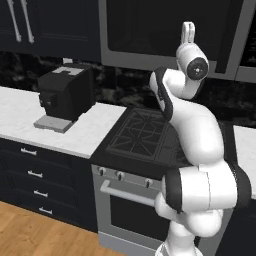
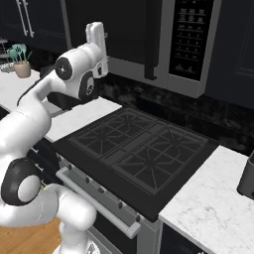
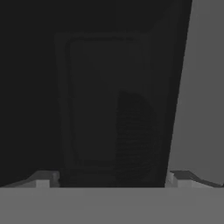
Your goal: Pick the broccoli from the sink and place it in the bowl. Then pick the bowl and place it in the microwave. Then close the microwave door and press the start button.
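Two dark fingertips (image 3: 43, 178) stood wide apart at the bottom of the hand view, with nothing between them; the gripper (image 3: 113, 179) was open and empty. Just ahead of them was a black glass window with a grey frame at its right, the microwave door (image 3: 105, 100), close to the hand.

From the left base view, the white arm rose from the lower right, and its hand (image 1: 188, 34) pointed forward at the door window of the microwave (image 1: 150, 30), which hung above the stove (image 1: 145, 135). The door looked shut against the front of the oven. In the right base view the hand (image 2: 97, 37) sat at the left part of the door, well left of the button panel (image 2: 191, 37) and the vertical handle (image 2: 150, 44).

A black coffee machine (image 1: 65, 95) stood on the pale marble counter (image 1: 90, 130) left of the stove. Further left, a small pot with green utensils (image 2: 20, 59) sat on the counter. Dark drawers (image 1: 35, 175) ran below, above a wooden floor (image 1: 30, 235).
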